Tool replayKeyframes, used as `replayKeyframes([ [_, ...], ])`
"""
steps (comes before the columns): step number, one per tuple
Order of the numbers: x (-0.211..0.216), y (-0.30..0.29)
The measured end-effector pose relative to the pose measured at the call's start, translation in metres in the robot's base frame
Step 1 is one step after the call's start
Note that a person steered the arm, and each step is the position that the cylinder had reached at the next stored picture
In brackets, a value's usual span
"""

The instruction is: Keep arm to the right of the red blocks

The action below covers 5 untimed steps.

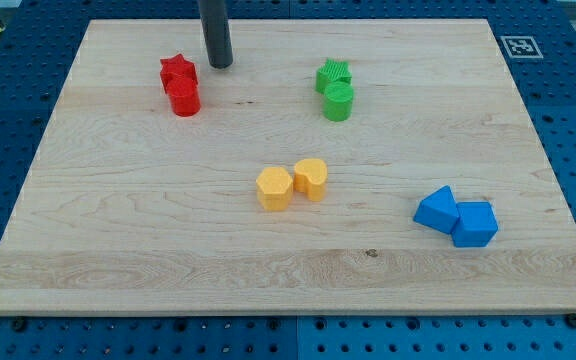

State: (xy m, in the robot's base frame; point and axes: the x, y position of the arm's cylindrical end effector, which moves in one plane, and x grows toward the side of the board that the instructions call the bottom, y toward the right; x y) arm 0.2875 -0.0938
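My tip point(219, 65), a bare rod with no jaws to open or close, stands just right of the 2 touching red blocks point(180, 85) near the board's top-left corner, so any leftward drift would likely knock them.

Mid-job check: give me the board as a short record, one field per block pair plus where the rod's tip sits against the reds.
tip: my tip on the wooden board, near the view's top
tip vs reds: just to the view's right of them, small gap, not touching
red pair: red star block and red cylinder block, touching, upper left
green pair: green star block and green cylinder block, touching, upper middle
yellow pair: two yellow blocks, centre
blue pair: two blue blocks, lower right
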Motion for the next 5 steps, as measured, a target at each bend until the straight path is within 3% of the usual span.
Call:
replayKeyframes([
  [1, 0.0285, 0.0154],
  [5, 0.0304, 0.0172],
])
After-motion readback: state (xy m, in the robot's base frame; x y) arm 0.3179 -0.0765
